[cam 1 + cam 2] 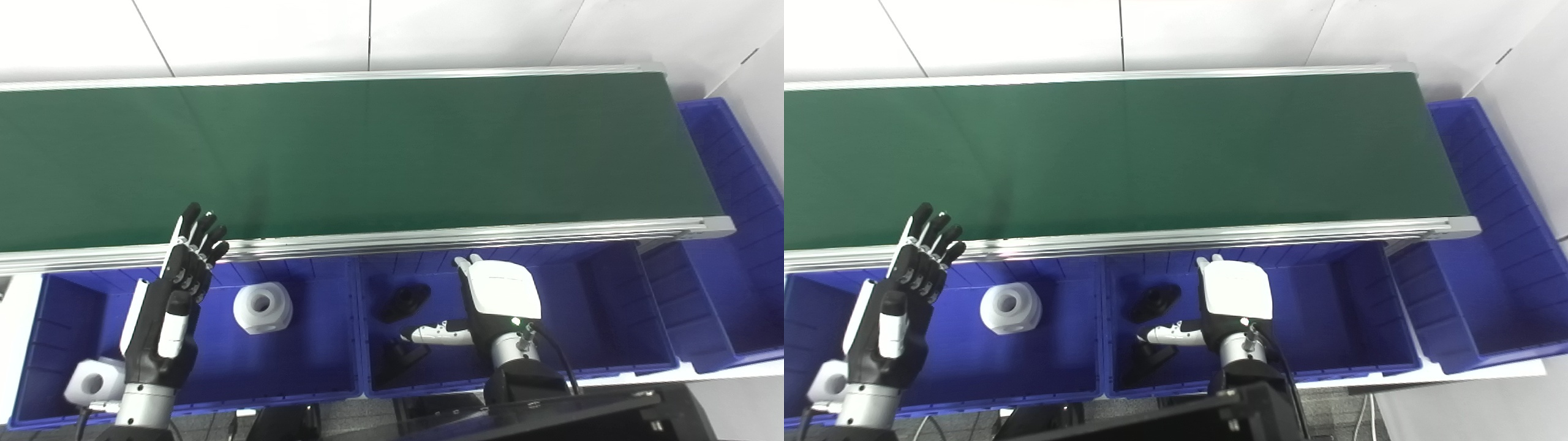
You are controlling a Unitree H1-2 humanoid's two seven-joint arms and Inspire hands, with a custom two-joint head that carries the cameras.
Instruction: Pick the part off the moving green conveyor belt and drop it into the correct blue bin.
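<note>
white tiled wall [367, 30], black monitor edge [551, 416] at bottom

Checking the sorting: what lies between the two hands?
A white blocky part with a round hole, in the left blue bin; both views show it.

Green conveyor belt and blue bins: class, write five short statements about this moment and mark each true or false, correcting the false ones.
1. The green conveyor belt carries a part. False: its visible surface is bare.
2. White parts lie in the left blue bin. True.
3. The black parts lie in the same bin as the white ones. False: they lie in the middle blue bin.
4. The left hand is open, fingers pointing toward the belt, holding nothing. True.
5. The right hand hovers over the belt. False: it is over the middle bin, on the near side of the belt.
</note>
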